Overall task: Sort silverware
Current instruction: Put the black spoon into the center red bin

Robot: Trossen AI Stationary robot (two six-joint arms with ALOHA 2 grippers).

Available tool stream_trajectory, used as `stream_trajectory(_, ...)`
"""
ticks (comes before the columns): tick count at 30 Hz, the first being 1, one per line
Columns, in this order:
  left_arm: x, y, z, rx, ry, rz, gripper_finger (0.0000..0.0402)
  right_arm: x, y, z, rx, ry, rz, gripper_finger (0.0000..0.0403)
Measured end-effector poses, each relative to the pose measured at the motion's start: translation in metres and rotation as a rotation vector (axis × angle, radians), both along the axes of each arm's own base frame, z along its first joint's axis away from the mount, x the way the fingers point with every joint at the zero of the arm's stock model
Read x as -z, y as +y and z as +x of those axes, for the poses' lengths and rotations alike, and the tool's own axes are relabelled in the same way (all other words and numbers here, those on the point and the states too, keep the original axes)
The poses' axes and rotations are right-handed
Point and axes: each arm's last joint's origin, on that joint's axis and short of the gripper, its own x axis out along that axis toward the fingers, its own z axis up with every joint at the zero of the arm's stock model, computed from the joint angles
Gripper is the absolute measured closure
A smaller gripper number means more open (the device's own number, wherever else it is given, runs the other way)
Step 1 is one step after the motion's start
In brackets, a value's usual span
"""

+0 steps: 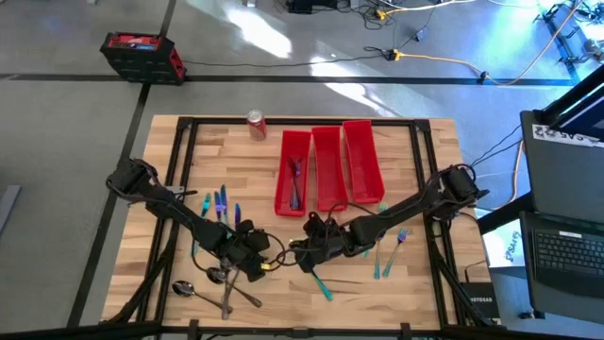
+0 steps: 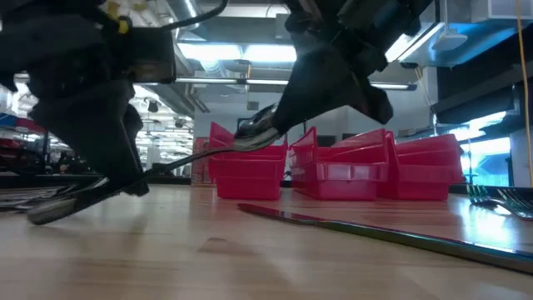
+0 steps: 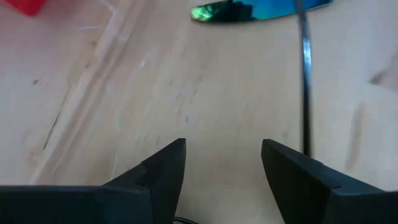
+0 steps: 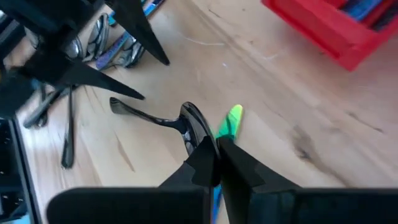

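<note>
Red bins (image 1: 329,166), red soda can (image 1: 256,124), dark silvery spoon (image 4: 190,122) — iridescent green-teal knife (image 3: 261,10) on pale wood table (image 1: 415,289)

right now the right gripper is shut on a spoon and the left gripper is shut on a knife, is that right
Half right. The right gripper is shut on a spoon, as the right wrist view shows. The left gripper is not shut on a knife: the left wrist view shows its fingers apart with only bare table between them.
</note>
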Motion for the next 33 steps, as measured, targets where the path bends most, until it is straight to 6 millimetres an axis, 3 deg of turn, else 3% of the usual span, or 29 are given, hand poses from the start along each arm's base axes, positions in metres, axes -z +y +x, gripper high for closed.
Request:
stream_trajectory(9, -0.039, 0.015, -0.001, 0.008, -0.097, -0.132, 0.0202, -0.013, -0.004, -0.008, -0.001, 0.012, -0.035, 0.0403)
stream_trajectory(13, -0.032, 0.019, 0.002, 0.075, 0.013, -0.275, 0.0202, -0.019, -0.006, -0.010, 0.017, -0.009, -0.057, 0.0403)
stream_trajectory(22, -0.017, 0.026, 0.016, 0.102, 0.000, -0.219, 0.0201, -0.021, -0.006, -0.010, 0.008, -0.012, -0.073, 0.0403)
stream_trajectory(33, -0.012, 0.029, 0.018, 0.130, 0.018, -0.202, 0.0201, -0.021, -0.006, -0.010, 0.015, -0.016, -0.079, 0.0403)
